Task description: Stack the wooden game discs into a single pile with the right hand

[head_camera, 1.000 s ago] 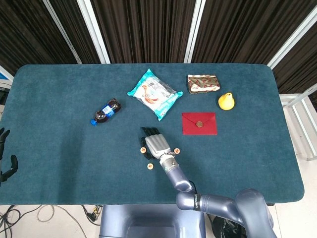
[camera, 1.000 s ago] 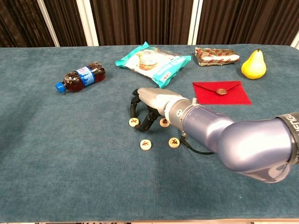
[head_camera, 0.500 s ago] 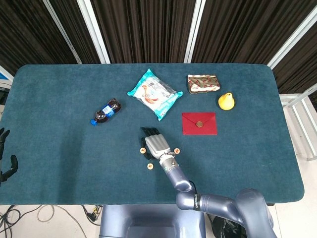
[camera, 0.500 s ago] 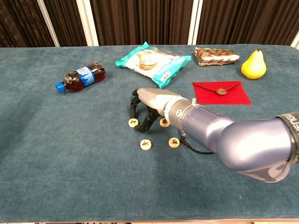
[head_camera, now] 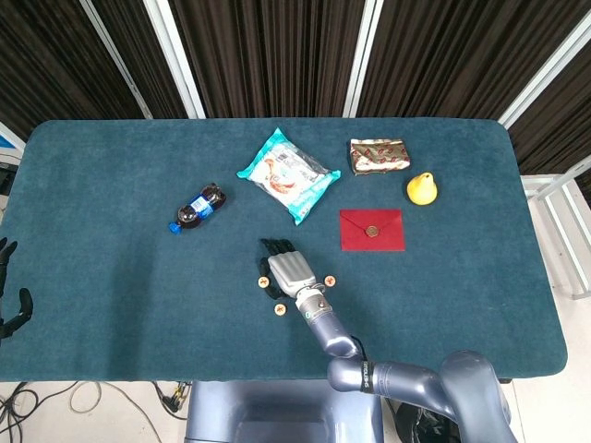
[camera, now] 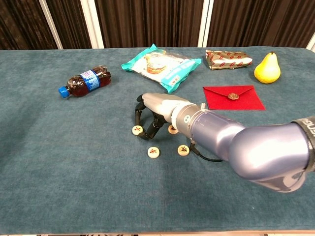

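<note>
Head view shows the teal table [head_camera: 111, 277] filling most of the frame, with the right arm [camera: 246, 147] reaching in from the near edge. The right hand [camera: 155, 113] hangs palm down over the cloth, its dark fingers [camera: 139, 109] curled downward and slightly apart, tips at or just above the surface; whether they press on anything cannot be told. The left hand [head_camera: 7, 295] shows only at the far left edge of the head view, off the table, fingers loosely apart and holding nothing.

Beyond the fingertips, well apart from them, lies the snack bag [camera: 162, 63]. Further out to the fingers' left lies the cola bottle [camera: 84, 81] on its side. To their right lies the red envelope [camera: 234, 97], and past it the wrapped packet [camera: 228, 59] and the yellow pear [camera: 267, 69].

Five wooden discs lie singly on the cloth, none stacked. The first disc [camera: 137, 130] lies directly under the fingertips, touching or almost touching them. The second disc [camera: 173, 129] sits partly hidden under the palm side of the hand, behind the fingers. The third disc [camera: 153, 152] lies nearer the table edge, just short of the fingertips, and the fourth disc [camera: 183, 149] lies beside it, below the wrist; the fifth disc lies to the right of the wrist.
</note>
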